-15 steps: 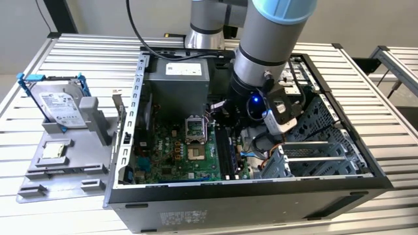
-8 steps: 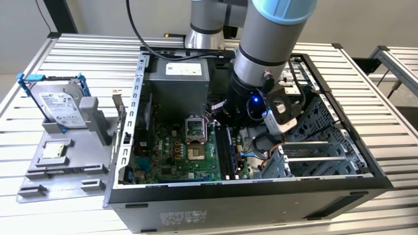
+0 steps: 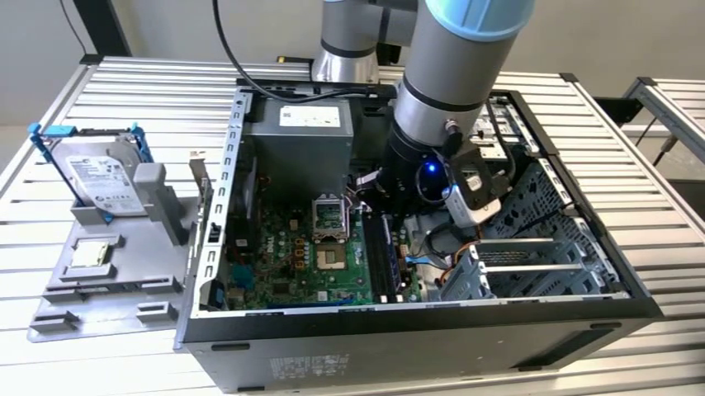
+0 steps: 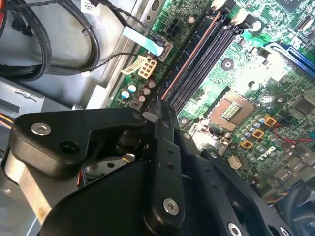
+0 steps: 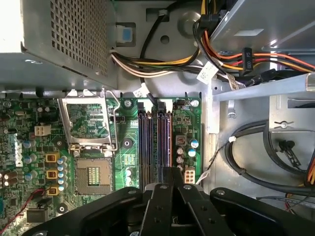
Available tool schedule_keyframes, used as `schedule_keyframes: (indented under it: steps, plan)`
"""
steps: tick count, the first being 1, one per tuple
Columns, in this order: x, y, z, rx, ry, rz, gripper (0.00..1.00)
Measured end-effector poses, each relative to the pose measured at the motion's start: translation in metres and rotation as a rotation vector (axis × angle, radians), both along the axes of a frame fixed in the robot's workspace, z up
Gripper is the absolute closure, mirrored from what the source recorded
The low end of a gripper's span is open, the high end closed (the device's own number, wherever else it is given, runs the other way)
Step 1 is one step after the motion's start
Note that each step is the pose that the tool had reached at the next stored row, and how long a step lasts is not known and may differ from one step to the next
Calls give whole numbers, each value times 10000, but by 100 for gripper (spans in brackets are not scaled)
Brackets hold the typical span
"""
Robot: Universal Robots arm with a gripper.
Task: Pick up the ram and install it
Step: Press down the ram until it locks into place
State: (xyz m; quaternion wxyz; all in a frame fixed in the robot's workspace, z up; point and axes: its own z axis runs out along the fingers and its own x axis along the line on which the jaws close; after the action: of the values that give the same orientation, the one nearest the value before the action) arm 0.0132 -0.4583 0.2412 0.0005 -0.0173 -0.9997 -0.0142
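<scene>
Ram: can't pick it out for sure in any view, so its long axis & heading can't be told. Nearest match is the slots (image 5: 155, 142), a dark row of four on the motherboard (image 3: 292, 247). Their long axis runs from the PSU (image 3: 297, 140) end of the case (image 3: 441, 313) toward its opposite wall.

Gripper (image 5: 172, 172) is inside the case, tip over the slots but clear of their end farthest from the PSU, on the side nearest the drive-bay cables. In the second wrist view the jaws are drawn together, w/ little or no gap at the tip (image 4: 160, 105). Whether anything is pinched there: can't tell, since the black linkage hides it. Contact w/ the slots also can't be told.

CPU socket (image 5: 91, 172) is beside the slots, open & bare. Outside the case, at the exterior view's left, a hard drive (image 3: 105, 181) stands upright in a grey tray (image 3: 99, 289) on the slatted table (image 3: 144, 91).
</scene>
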Motion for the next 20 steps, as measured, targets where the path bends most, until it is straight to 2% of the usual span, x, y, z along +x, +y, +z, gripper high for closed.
schedule_keyframes:
  steps: [2,5,7,20]
  plan:
    - [2,0,0,-2,0,2,100]
    - [14,-3,2,81,99,7,100]
    - [13,-3,2,81,103,76,100]
    - [14,-3,2,68,110,2402,100]
